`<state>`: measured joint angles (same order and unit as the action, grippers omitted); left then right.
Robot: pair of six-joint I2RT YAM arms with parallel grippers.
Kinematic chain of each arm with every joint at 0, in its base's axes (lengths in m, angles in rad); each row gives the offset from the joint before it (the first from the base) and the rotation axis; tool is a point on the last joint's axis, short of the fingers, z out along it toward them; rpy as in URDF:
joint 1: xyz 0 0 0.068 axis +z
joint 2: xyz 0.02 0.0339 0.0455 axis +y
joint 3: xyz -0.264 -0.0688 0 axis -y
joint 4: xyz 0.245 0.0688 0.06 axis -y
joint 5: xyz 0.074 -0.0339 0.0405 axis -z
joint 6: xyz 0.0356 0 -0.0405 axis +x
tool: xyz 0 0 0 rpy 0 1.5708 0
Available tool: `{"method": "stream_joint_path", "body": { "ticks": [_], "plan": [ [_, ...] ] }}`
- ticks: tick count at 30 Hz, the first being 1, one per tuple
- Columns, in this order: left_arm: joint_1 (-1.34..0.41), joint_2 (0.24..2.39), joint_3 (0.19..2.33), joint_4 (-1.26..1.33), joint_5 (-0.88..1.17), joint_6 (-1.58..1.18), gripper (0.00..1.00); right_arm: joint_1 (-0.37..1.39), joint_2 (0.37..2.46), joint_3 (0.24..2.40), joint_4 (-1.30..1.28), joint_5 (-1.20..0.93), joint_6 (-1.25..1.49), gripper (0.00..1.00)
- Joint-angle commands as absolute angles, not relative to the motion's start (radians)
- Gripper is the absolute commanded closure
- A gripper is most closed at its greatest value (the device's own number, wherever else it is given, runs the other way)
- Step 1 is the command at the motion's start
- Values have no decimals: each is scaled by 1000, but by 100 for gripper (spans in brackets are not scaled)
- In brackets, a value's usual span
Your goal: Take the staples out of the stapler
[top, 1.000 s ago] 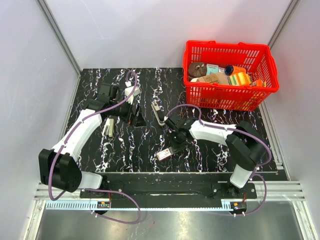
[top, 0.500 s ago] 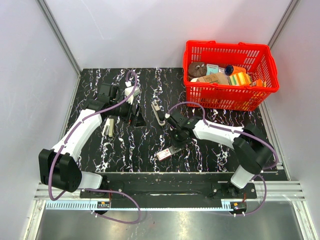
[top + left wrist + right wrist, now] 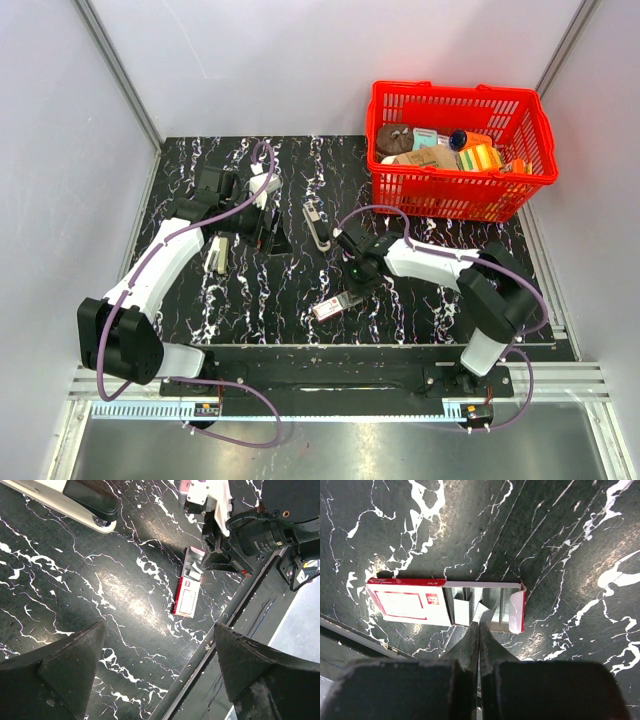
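Note:
The stapler (image 3: 316,226) lies on the black marbled table, slim, with a black and metal body; in the left wrist view (image 3: 85,500) it sits at the top left. A red and white staple box (image 3: 333,305) lies open nearer the front, with silver staple strips inside (image 3: 497,607). My right gripper (image 3: 479,623) is shut, its tips at the open end of the box (image 3: 410,605), touching a tilted strip; I cannot tell whether it pinches it. It also shows in the left wrist view (image 3: 215,555). My left gripper (image 3: 160,630) is open and empty, left of the stapler (image 3: 265,228).
A red basket (image 3: 460,195) full of items stands at the back right. A pale elongated object (image 3: 215,255) lies under the left arm. The table's front edge and metal rail (image 3: 240,600) run just past the staple box.
The right arm's forearm and gripper shifted slightly to the right above the staple box. The box, the stapler and the left arm have not moved.

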<state>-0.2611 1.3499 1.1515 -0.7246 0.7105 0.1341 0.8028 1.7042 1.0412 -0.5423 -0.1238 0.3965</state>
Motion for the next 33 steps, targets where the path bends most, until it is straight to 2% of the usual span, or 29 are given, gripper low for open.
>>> {"method": "stream_joint_path", "body": {
  "ticks": [1, 8, 17, 19, 21, 24, 26, 30, 33],
  "plan": [
    [-265, 1338, 1172, -729, 707, 150, 6, 787, 1726, 1032, -506, -135, 374, 100],
    [-265, 1341, 1170, -729, 707, 153, 6, 776, 1729, 1034, -500, -158, 373, 100],
    [-271, 1367, 1180, -744, 715, 190, 6, 776, 1615, 1089, -531, -206, 396, 100],
    [-285, 1384, 1186, -761, 722, 218, 6, 775, 1588, 1104, -543, -193, 402, 93],
    [-308, 1397, 1189, -781, 729, 245, 5, 775, 1563, 1106, -557, -164, 403, 80],
    [-351, 1419, 1175, -793, 732, 284, 5, 764, 1523, 1063, -557, -147, 417, 75],
    [-385, 1437, 1167, -792, 730, 308, 5, 762, 1497, 1016, -543, -143, 434, 75],
    [-426, 1505, 1187, -741, 710, 298, 5, 762, 1431, 879, -474, -146, 500, 86],
    [-465, 1583, 1239, -718, 699, 296, 6, 762, 1385, 774, -388, -158, 570, 89]
  ]
}}
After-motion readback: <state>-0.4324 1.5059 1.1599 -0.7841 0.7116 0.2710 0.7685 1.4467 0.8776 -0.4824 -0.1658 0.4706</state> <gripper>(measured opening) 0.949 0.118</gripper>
